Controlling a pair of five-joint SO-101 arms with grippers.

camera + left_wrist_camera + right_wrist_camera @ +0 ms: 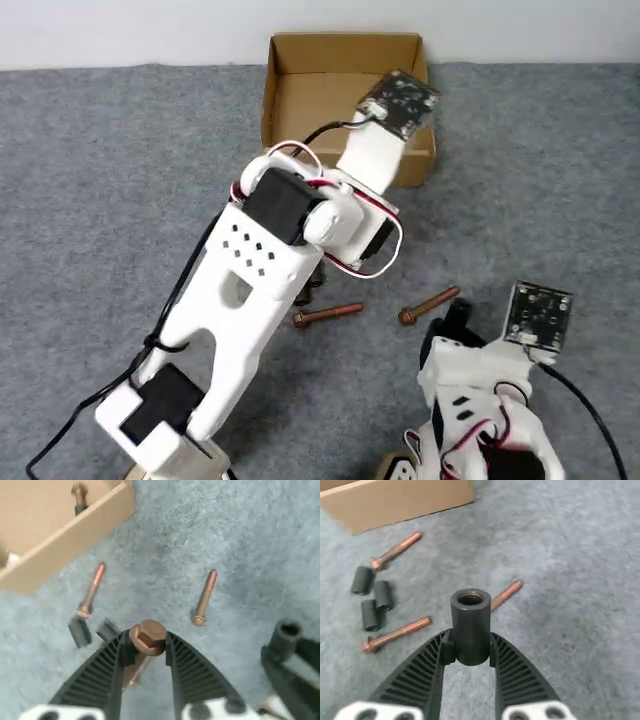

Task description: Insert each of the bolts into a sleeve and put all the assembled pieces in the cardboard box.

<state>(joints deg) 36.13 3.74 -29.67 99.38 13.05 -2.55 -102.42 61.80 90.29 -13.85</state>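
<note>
Left hand (pixel 146 642) is pinching a bolt (pixel 148 634) just under its head. Right hand (pixel 470 641) is clamped on a sleeve (pixel 470 617), bore facing the camera. On the high view I see the cardboard box (pixel 345 55) at 12 o'clock on the bench (pixel 100 200), with loose bolts (pixel 327 314) at 6 o'clock from it. Three spare sleeves (pixel 383 595) lie clustered near them. One assembled piece (pixel 78 497) lies in the box.

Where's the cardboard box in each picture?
High view: cardboard box at the back, partly behind an arm.
Left wrist view: cardboard box beyond the loose bolts, another bolt inside.
Right wrist view: cardboard box beyond the loose bolts.
Shared landmark: the loose bolts on the grey carpet.
</note>
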